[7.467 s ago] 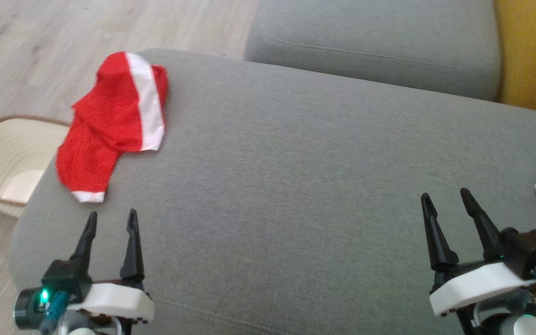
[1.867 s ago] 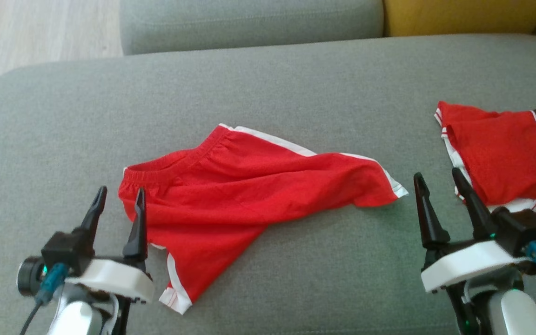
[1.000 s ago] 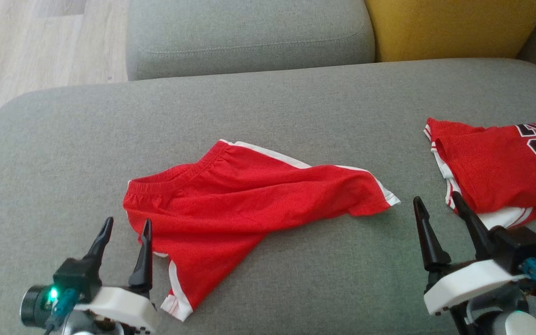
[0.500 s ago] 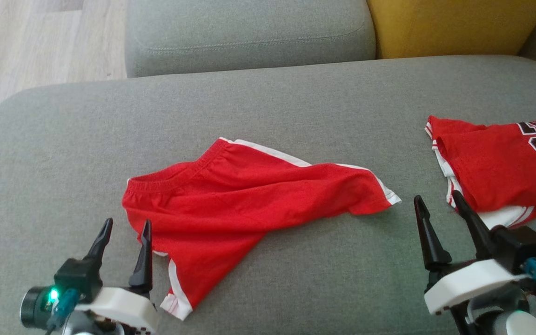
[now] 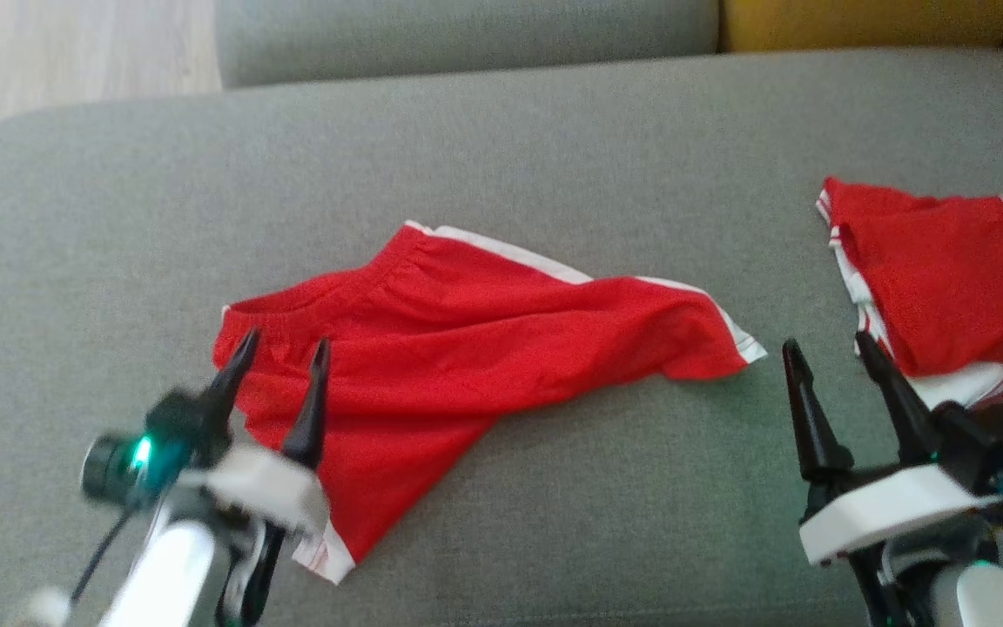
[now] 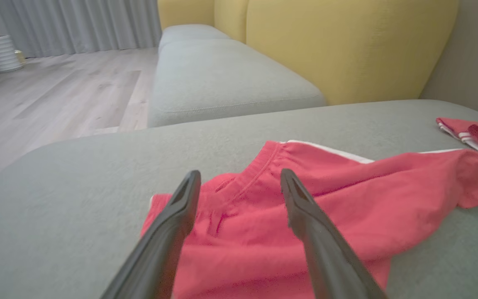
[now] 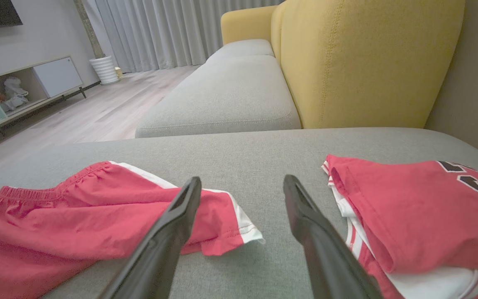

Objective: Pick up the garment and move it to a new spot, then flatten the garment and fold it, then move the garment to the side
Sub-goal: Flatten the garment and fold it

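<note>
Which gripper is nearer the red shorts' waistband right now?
Left. The left gripper is over the waistband of the red shorts; the right gripper sits past the leg hem, beside the jersey.

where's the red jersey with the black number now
The jersey lies on the grey seat cushion at the head view's right edge, just beyond the right gripper and right of the red shorts.

The left gripper (image 5: 285, 341) sits at lower left and the right gripper (image 5: 828, 344) at lower right, both pointing up, jaws apart.
</note>
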Tool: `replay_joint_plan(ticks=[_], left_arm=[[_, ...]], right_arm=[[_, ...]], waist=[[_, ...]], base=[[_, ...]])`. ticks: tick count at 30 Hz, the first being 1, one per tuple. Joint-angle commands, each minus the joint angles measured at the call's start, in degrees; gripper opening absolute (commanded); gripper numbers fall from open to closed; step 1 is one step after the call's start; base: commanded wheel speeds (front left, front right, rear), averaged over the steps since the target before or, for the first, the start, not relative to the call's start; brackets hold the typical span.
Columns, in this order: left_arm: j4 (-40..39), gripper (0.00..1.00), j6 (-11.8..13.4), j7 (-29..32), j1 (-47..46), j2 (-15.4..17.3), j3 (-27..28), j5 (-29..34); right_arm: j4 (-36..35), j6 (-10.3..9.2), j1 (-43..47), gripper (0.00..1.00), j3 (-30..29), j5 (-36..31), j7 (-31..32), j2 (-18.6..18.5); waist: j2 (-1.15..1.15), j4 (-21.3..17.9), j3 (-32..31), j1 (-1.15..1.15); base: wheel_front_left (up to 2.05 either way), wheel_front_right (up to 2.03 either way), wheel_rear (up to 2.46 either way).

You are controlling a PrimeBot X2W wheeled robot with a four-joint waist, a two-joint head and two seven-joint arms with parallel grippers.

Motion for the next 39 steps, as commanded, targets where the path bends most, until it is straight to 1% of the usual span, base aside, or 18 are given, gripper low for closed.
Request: replay_joint_plan(ticks=[1, 5, 8, 11, 18, 19, 20, 21, 23, 26, 31, 34, 37, 39], left_arm=[[-0.1, 1.00, -1.2, 0.5, -6.3, -0.1, 1.4, -0.3], [5.7, 1.00, -4.6, 2.9, -14.8, -1.9, -0.2, -1.3], [11.6, 1.00, -7.3, 5.3, -21.0, -3.2, -1.0, -2.6], [17.8, 1.00, -9.4, 7.0, -26.4, -4.0, -1.0, -3.8], [30.1, 1.00, -11.9, 10.2, -34.8, -4.3, 0.4, -7.0], [31.1, 0.65, -12.3, 10.5, -35.5, -4.5, 0.4, -7.6], [31.8, 0.18, -12.6, 10.4, -36.1, -4.5, 0.3, -7.8], [32.4, 0.00, -12.9, 10.8, -36.3, -4.6, 0.2, -8.3], [32.9, 0.00, -13.4, 10.8, -36.6, -4.7, -0.3, -8.8], [32.3, 0.00, -13.6, 8.6, -36.7, -4.5, -1.1, -8.1], [27.5, 0.00, -13.2, 4.4, -34.2, -4.8, -1.6, -7.7], [21.8, 0.00, -12.1, 2.6, -29.8, -4.7, -1.3, -8.3], [14.6, 0.00, -10.0, 2.2, -23.0, -3.8, -0.7, -9.1], [10.1, 0.00, -8.2, 2.5, -17.6, -2.9, 0.0, -9.8]], right_arm=[[-2.4, 0.39, -3.8, 1.00, 1.1, 0.0, -0.1, -0.3], [-2.5, 0.39, -5.7, 1.00, 1.6, 0.2, -0.5, -0.3], [-2.1, 0.39, -6.9, 1.00, 1.9, 0.6, -1.0, -0.3], [-1.3, 0.39, -7.9, 1.00, 2.4, 1.2, -1.8, -0.3], [0.7, 0.39, -9.1, 1.00, 2.8, 2.6, -3.6, -0.3], [1.0, 0.39, -9.1, 1.00, 2.7, 2.9, -3.8, -0.3], [1.2, 0.39, -9.2, 1.00, 2.6, 3.0, -4.0, -0.3], [1.4, 0.39, -9.2, 1.00, 2.5, 3.1, -4.2, -0.3], [1.7, 0.39, -9.2, 1.00, 2.2, 3.4, -4.5, -0.3], [2.0, 0.39, -9.3, 1.00, 1.8, 3.8, -4.8, -0.3], [2.4, 0.39, -9.3, 1.00, 1.6, 4.2, -4.9, -0.3], [2.3, 0.39, -8.8, 1.00, 0.9, 4.2, -4.8, -0.3], [2.2, 0.39, -8.1, 1.00, 0.5, 4.5, -4.5, -0.3], [2.1, 0.39, -7.9, 1.00, 0.4, 4.6, -4.3, -0.3]], waist=[[0.00, -0.6, 2.7, 0.00], [0.00, -2.0, 6.6, 0.00], [0.00, -3.4, 8.9, 0.00], [0.00, -5.0, 10.5, 0.00], [0.00, -7.6, 12.2, 0.00], [0.00, -7.7, 12.2, 0.00], [0.00, -7.7, 12.3, 0.00], [0.00, -7.8, 12.2, 0.00], [0.00, -7.6, 12.2, 0.00], [0.00, -6.9, 12.0, 0.00], [0.00, -5.4, 10.8, 0.00], [0.00, -4.3, 9.9, 0.00], [0.00, -3.3, 9.1, 0.00], [0.00, -2.9, 8.9, 0.00]], base=[[0.00, 0.00, 0.00], [0.00, 0.00, 0.00], [0.00, 0.00, 0.00], [0.00, 0.00, 0.00], [0.00, 0.00, 0.00], [0.00, 0.00, 0.00], [0.00, 0.00, 0.00], [0.00, 0.00, 0.00], [0.00, 0.00, 0.00], [0.00, 0.00, 0.00], [0.00, 0.00, 0.00], [0.00, 0.00, 0.00], [0.00, 0.00, 0.00], [0.00, 0.00, 0.00]])
